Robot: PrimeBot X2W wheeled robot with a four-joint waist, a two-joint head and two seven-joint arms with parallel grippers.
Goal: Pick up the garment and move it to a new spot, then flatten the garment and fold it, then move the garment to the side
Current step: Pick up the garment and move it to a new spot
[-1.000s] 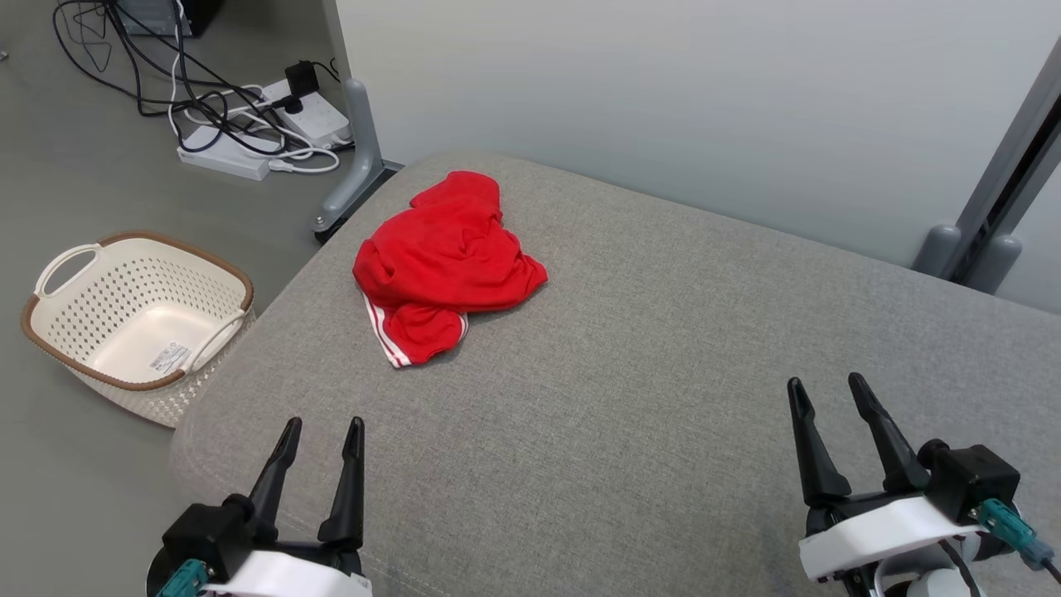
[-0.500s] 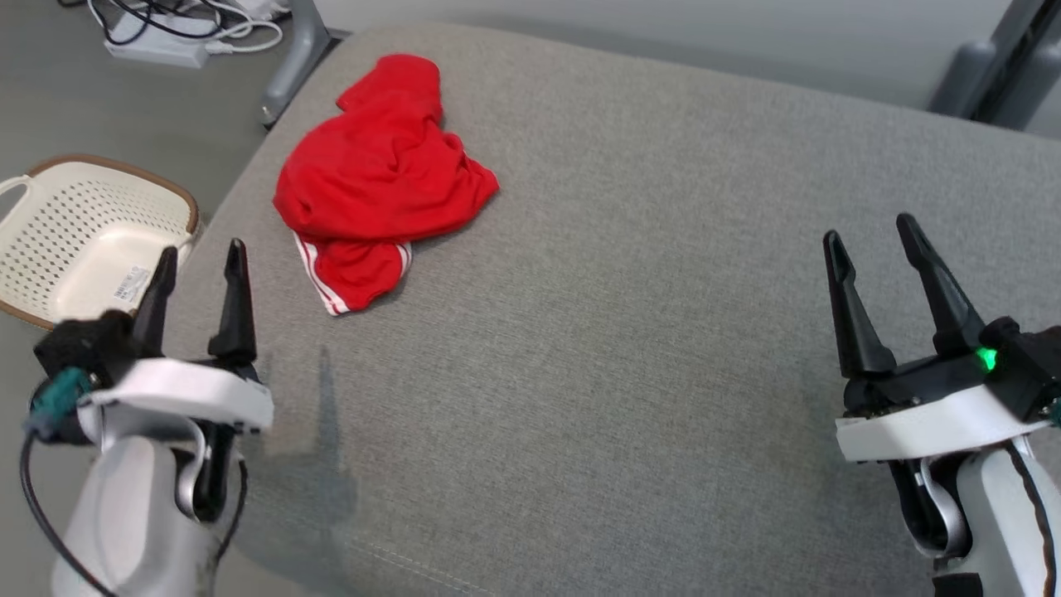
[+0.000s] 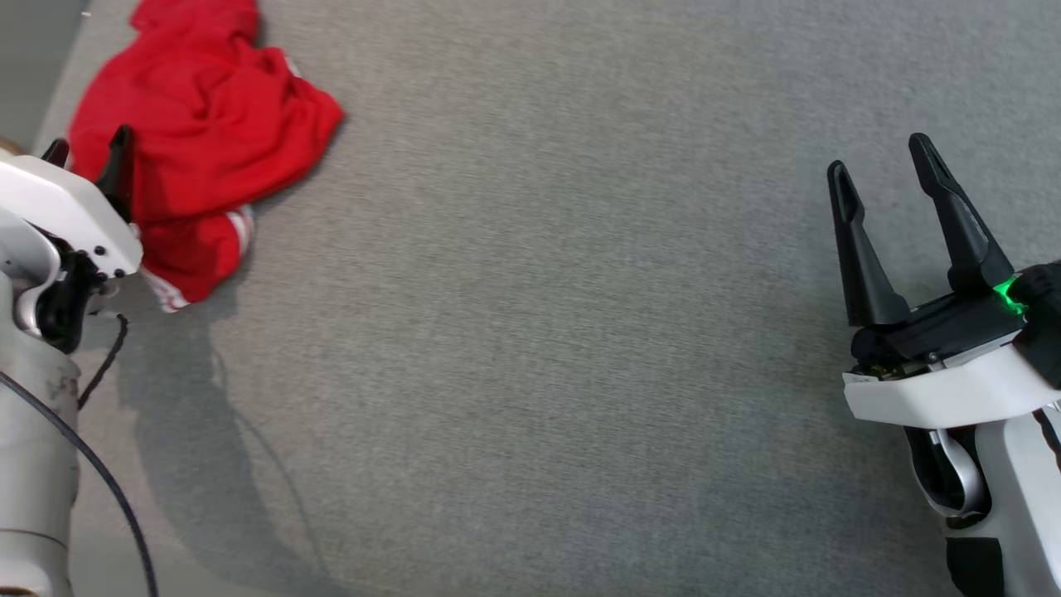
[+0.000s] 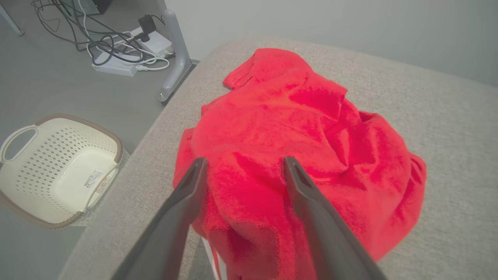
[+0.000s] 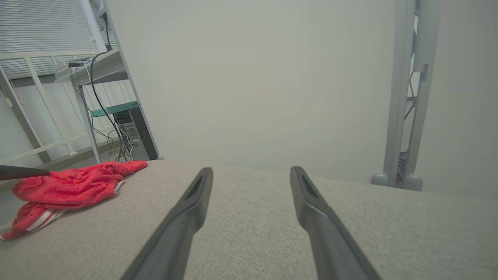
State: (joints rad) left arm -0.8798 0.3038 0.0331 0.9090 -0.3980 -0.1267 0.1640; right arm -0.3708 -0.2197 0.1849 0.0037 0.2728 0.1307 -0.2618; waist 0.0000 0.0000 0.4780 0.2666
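The garment point(image 3: 207, 116) is a crumpled red piece with white stripes at one hem, lying near the far left corner of the grey padded surface point(image 3: 539, 332). My left gripper point(image 3: 89, 145) is open and hovers over the garment's near left part. In the left wrist view its fingers point(image 4: 245, 161) straddle the red cloth point(image 4: 311, 128) with nothing pinched between them. My right gripper point(image 3: 879, 157) is open and empty, above the bare surface far to the right. The right wrist view shows its spread fingers point(image 5: 251, 171) and the garment point(image 5: 70, 186) low at the left.
A cream perforated basket point(image 4: 58, 167) stands on the floor off the surface's left edge. Power strips and tangled cables point(image 4: 124, 50) lie beyond it beside a grey metal leg point(image 4: 175, 50). A wall and a grey frame post point(image 5: 404, 97) close off the far side.
The head camera has tilted down and closer, shifting the whole picture. My left gripper has travelled forward from the near edge to over the garment. Both grippers stay open.
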